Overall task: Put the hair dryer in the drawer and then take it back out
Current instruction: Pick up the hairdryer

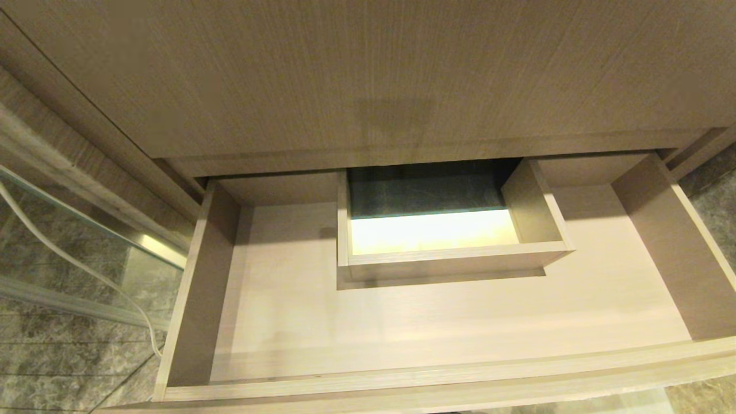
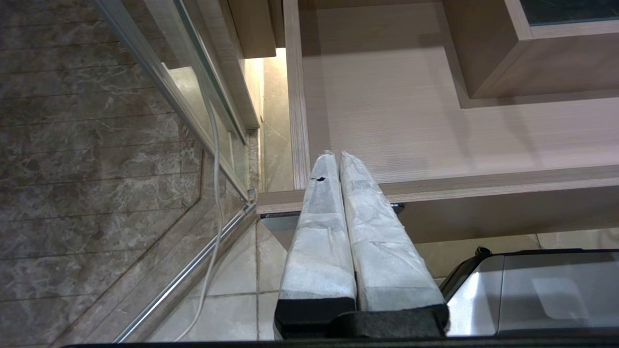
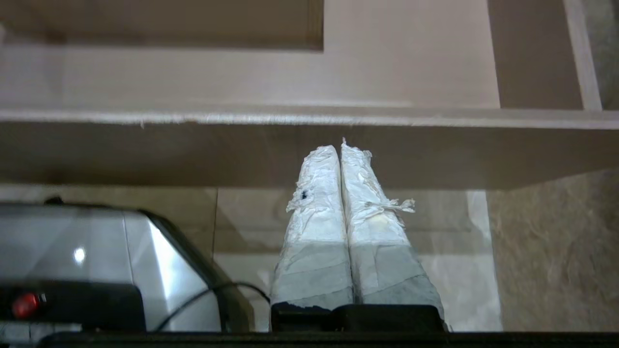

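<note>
The light wood drawer [image 1: 460,322] stands pulled out below the taller wood panel, its floor bare around a boxed rectangular cut-out [image 1: 448,253]. The hair dryer is out of view in every frame. My left gripper [image 2: 337,155] is shut with nothing between its white-wrapped fingers; it hangs in front of the drawer's front left corner [image 2: 290,198]. My right gripper [image 3: 338,147] is also shut and empty, held low before the drawer's front panel [image 3: 193,154]. Neither arm shows in the head view.
A glass shower partition with a metal rail [image 1: 86,230] and a thin white cord [image 1: 75,259] stands left of the drawer. Marble floor tiles [image 2: 96,145] lie below. My silver base [image 3: 96,251] shows between the grippers, under the drawer front.
</note>
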You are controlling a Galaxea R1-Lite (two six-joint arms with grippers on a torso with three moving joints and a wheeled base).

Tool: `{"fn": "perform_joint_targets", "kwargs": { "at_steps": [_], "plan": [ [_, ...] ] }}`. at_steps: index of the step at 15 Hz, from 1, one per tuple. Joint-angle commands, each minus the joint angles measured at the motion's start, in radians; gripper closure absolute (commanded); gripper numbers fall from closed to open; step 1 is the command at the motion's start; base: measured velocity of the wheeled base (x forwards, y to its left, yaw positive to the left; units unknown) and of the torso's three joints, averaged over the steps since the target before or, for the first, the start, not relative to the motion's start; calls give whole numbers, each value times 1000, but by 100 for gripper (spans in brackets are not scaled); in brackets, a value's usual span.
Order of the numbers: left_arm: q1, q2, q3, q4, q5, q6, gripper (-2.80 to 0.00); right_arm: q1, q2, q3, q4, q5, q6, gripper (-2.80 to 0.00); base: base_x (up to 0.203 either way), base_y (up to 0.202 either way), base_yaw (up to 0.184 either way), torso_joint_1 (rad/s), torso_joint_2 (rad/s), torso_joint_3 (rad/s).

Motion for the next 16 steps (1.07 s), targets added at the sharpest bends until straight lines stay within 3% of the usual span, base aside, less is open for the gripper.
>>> {"fn": "perform_joint_targets", "kwargs": {
  "at_steps": [1, 16],
  "plan": [
    [0, 1, 0, 0, 1, -1, 0, 3, -48, 19, -16, -3, 20, 0, 0, 0, 0, 0, 0, 0],
    [0, 0, 0, 0, 0, -1, 0, 2, -48, 30, -47, -8, 43, 0, 0, 0, 0, 0, 0, 0]
  ]
}}
